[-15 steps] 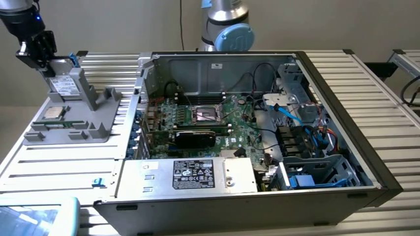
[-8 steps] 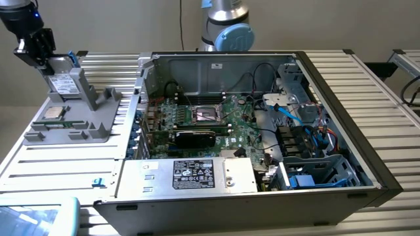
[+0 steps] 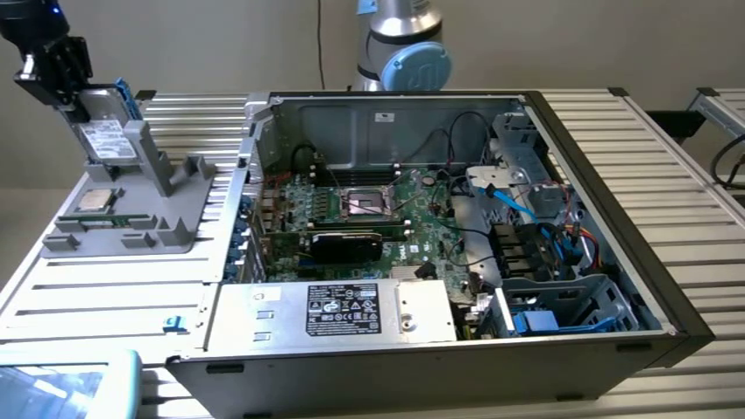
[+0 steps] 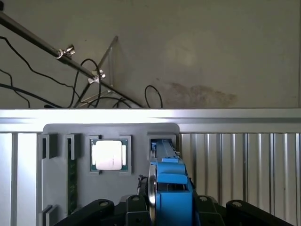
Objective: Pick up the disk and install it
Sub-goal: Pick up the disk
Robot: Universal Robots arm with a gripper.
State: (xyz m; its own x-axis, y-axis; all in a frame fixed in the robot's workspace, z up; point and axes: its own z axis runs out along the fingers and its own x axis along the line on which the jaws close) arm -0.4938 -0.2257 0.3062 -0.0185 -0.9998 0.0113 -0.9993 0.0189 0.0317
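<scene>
Clearance: I find open air above the grey plastic parts stand [image 3: 70,240] | Obstruction: its upright grey posts [image 3: 140,148] stand just beside the blue-framed silver disk [image 3: 105,131] | Case: blue cables [image 3: 518,202] run near the grey metal drive cage [image 3: 582,301].

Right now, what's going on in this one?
The robot arm's gripper is closed on the disk, holding it upright by its top edge at the grey holder on the exterior view's left. Its lower end sits among the holder's posts. The disk is not yet in the open computer case beside it. A chip lies on the holder.
</scene>
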